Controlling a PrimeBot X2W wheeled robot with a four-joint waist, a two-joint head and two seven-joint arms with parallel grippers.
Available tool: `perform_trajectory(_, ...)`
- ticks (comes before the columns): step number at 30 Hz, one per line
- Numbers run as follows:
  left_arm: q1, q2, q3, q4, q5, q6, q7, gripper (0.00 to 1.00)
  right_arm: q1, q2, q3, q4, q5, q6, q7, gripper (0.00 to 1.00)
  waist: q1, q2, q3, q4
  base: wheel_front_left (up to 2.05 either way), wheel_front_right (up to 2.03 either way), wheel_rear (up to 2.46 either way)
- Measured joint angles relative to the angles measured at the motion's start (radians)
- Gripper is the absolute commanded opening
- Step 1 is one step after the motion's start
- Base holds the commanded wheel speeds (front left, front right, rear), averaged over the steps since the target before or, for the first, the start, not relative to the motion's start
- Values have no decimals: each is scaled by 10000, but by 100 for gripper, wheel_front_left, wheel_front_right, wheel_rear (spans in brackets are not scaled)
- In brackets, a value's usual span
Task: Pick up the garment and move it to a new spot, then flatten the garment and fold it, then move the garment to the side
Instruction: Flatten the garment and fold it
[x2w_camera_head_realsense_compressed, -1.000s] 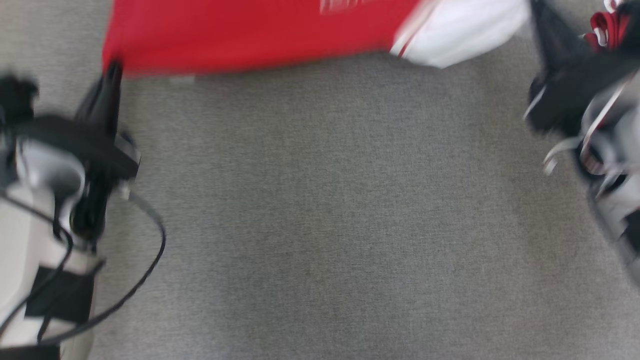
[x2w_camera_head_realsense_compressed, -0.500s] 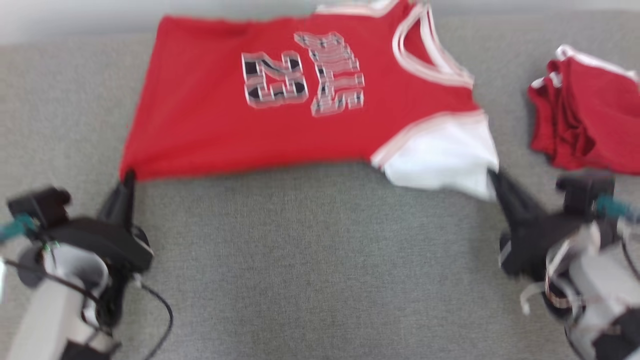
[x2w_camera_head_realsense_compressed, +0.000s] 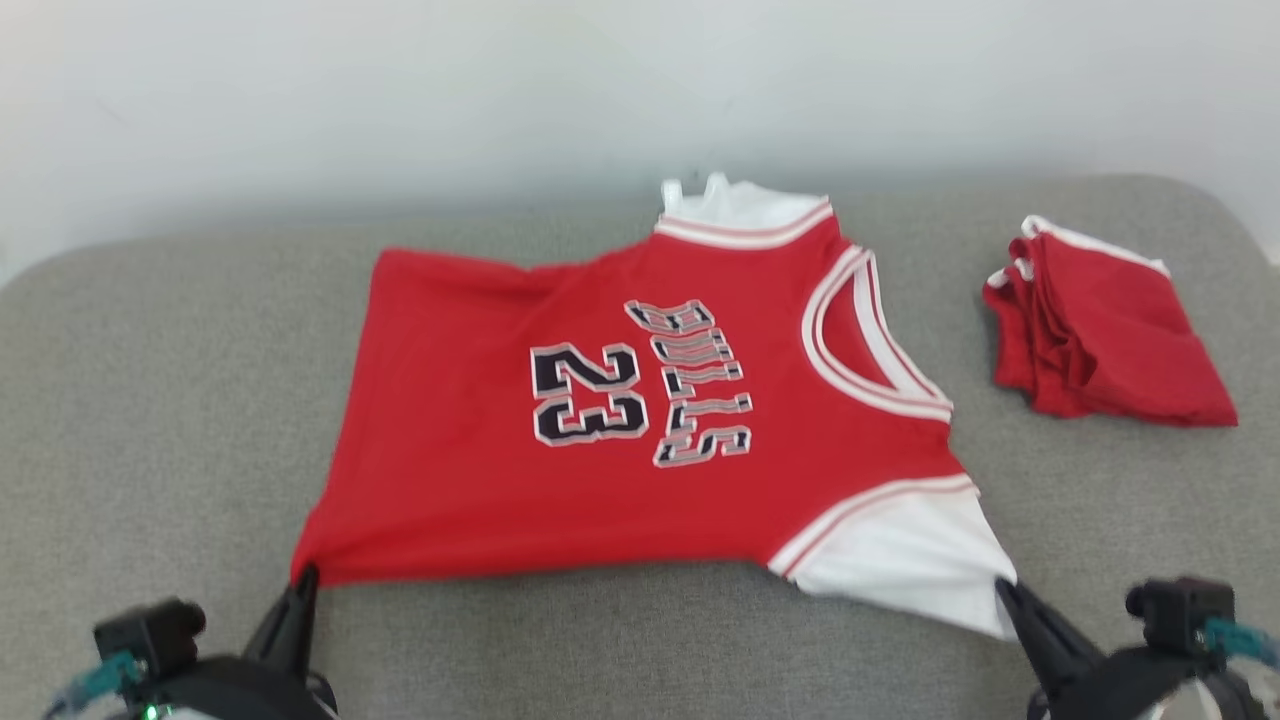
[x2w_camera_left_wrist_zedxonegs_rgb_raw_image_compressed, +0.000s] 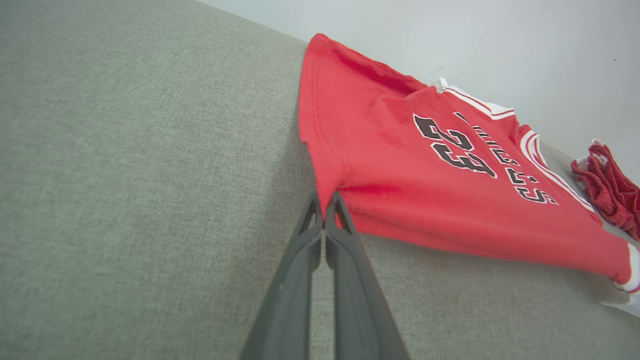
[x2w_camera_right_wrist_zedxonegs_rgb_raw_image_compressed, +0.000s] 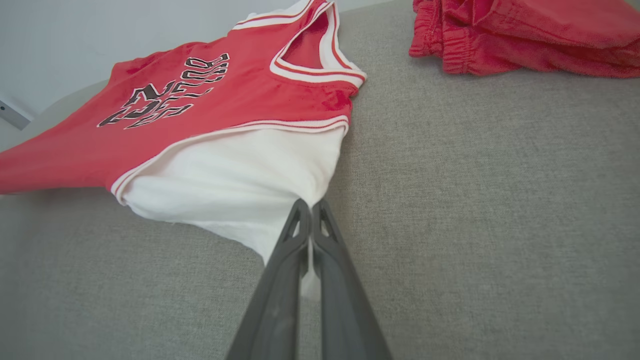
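Observation:
A red basketball jersey (x2w_camera_head_realsense_compressed: 620, 430) with "BULLS 23" on it and a white sleeve (x2w_camera_head_realsense_compressed: 900, 560) lies spread on the grey cushion, neck toward the right. My left gripper (x2w_camera_head_realsense_compressed: 305, 578) is shut on the jersey's near-left hem corner (x2w_camera_left_wrist_zedxonegs_rgb_raw_image_compressed: 327, 192). My right gripper (x2w_camera_head_realsense_compressed: 1003, 588) is shut on the tip of the white sleeve (x2w_camera_right_wrist_zedxonegs_rgb_raw_image_compressed: 240, 185), pinching it between its fingers (x2w_camera_right_wrist_zedxonegs_rgb_raw_image_compressed: 280, 280). The near edge of the jersey (x2w_camera_right_wrist_zedxonegs_rgb_raw_image_compressed: 165, 115) is pulled taut between the two grippers.
A folded pile of red shorts (x2w_camera_head_realsense_compressed: 1095, 335) with white trim lies at the right of the grey cushion (x2w_camera_head_realsense_compressed: 640, 650); the same red shorts (x2w_camera_right_wrist_zedxonegs_rgb_raw_image_compressed: 525, 35) sit beyond my right gripper. A pale wall (x2w_camera_head_realsense_compressed: 600, 90) rises behind the cushion's back edge.
The head camera has tilted up, so the whole picture shifted down and the full jersey and the wall came into view. Both grippers stay shut on the same corners.

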Motion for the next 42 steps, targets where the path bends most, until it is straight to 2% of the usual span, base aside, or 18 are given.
perform_trajectory(8, 1780, 4, -345, -1135, 309, 244, 140, 0, 1908, -558, -48, -1131, 347, -529, 571, 0, 0, 0, -938, 24, 0, 0, 0)
perform_trajectory(19, 2382, 29, -334, -1505, 249, 581, 633, 0, 2069, -798, 211, -1486, 345, -995, 1559, 0, 3, 0, -966, 181, 0, 0, 0)
perform_trajectory(26, 2392, -115, -708, -1448, 313, 713, 1131, 0, 2168, -821, 372, -1396, 268, -1174, 2199, 0, 3, 1, -868, 285, 0, 0, 0)
perform_trajectory(42, 2367, -215, -740, -1373, 364, 982, 1430, 0, 2132, -771, 376, -1375, 180, -1279, 2926, 0, 4, 2, -546, 337, 0, 0, 0)
